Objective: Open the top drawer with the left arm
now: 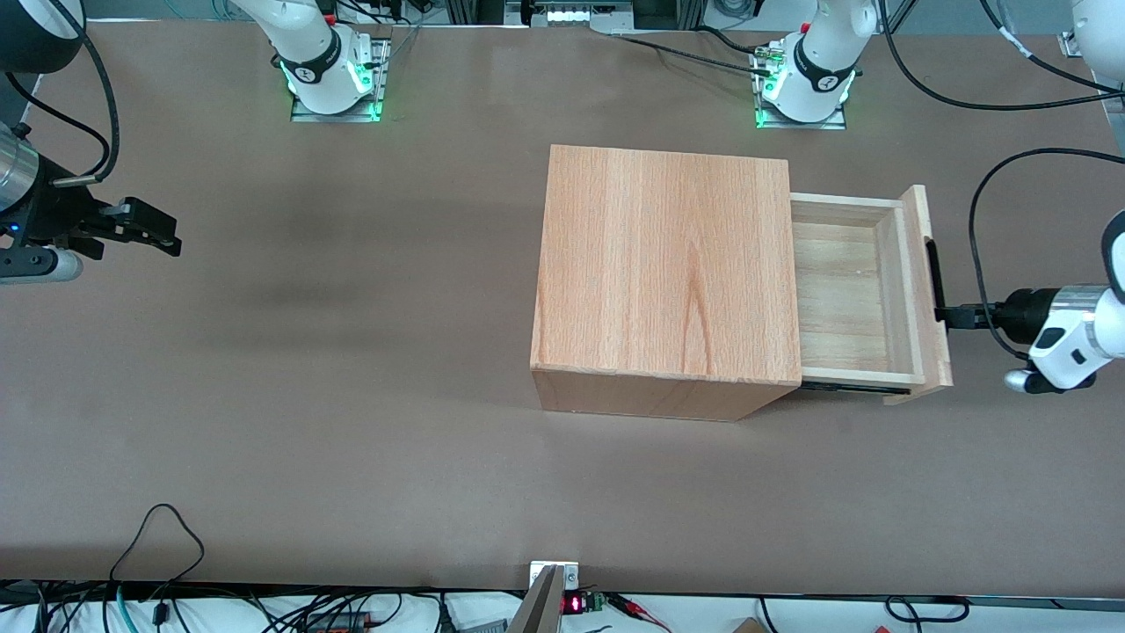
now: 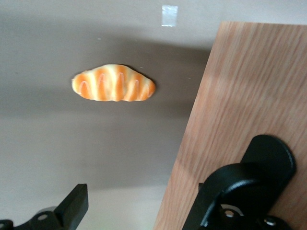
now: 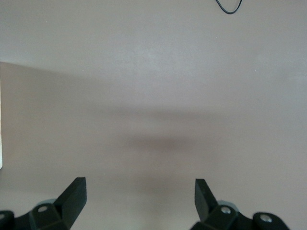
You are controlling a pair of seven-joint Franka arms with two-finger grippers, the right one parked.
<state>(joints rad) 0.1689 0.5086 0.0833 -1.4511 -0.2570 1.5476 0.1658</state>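
Note:
The top drawer (image 1: 914, 290) stands pulled out of the wooden cabinet (image 1: 664, 264) toward the working arm's end of the table, and its light-wood tray is empty. Its slim black bar handle (image 1: 932, 272) runs along the front panel. The white left arm (image 1: 1068, 338) reaches steeply down, and its black gripper (image 1: 943, 314) is at the handle, in front of the drawer. In the left wrist view the gripper (image 2: 144, 199) is open. One finger (image 2: 218, 191) lies against the front panel (image 2: 240, 96) beside the handle's rounded end (image 2: 271, 155). The other finger (image 2: 72, 206) is over bare table.
A toy croissant (image 2: 113, 83) lies on the brown table, apart from the drawer front, with a small white tape square (image 2: 169, 15) near it. Both show only in the left wrist view. Cables hang along the table edge nearest the front camera (image 1: 158, 527).

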